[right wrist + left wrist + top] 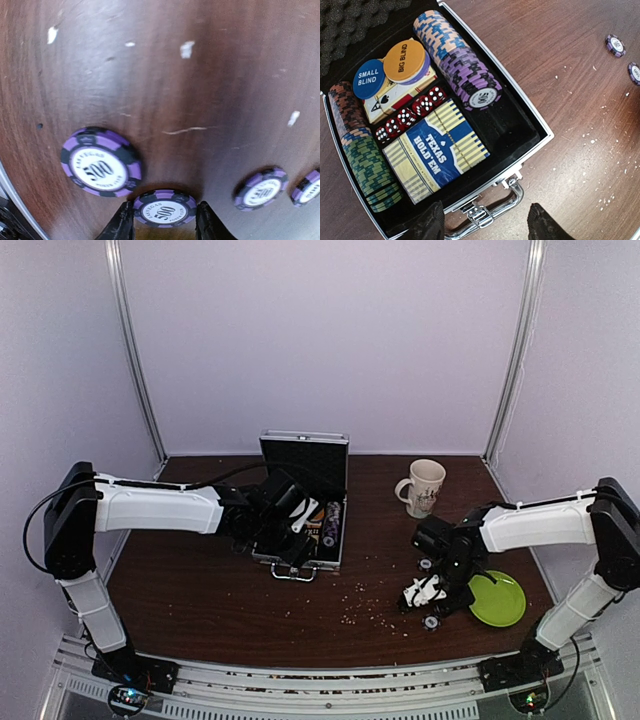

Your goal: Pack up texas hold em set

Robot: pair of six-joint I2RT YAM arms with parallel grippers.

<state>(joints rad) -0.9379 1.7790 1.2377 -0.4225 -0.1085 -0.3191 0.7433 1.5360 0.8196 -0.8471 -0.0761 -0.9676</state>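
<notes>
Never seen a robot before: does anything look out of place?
Yes: purple 500 chips lie loose on the table outside the open case, one between the fingers of the right gripper. White specks litter the wood.

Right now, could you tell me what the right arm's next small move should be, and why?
Probably close the right gripper on the purple 500 chip: it lies flat between the fingertips, and the open case has room in its purple row.

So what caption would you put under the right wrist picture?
The right gripper brackets one purple 500 chip on the wooden table, three more chips nearby.
</notes>
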